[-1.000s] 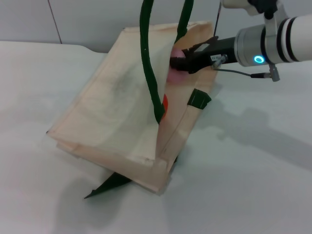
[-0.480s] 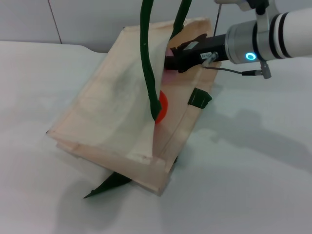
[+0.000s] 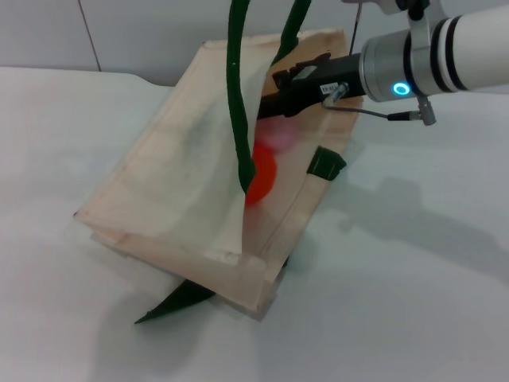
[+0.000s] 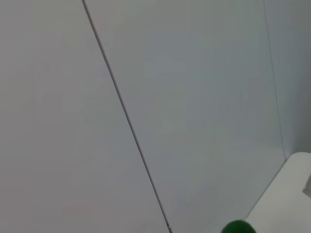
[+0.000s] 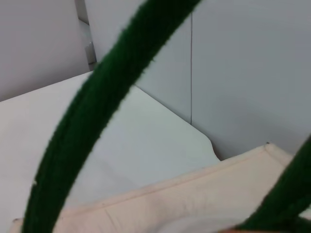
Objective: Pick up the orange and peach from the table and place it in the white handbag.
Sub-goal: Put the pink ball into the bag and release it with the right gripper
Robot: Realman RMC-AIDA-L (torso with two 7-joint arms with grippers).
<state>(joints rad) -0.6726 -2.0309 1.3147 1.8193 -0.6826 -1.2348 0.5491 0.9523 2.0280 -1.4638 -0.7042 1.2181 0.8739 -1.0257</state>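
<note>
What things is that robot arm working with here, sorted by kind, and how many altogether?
Fruits: 2, the orange and the peach, both inside the bag's mouth.
Bags: 1, the white handbag, its green handles pulled upward.
Grippers in view: 1, the right gripper, reaching into the bag.
Total: 4.

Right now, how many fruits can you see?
2. The orange sits inside the open white handbag, partly behind a green handle. The peach is in the bag's mouth just above it, by the right end effector. None other shows.
</note>
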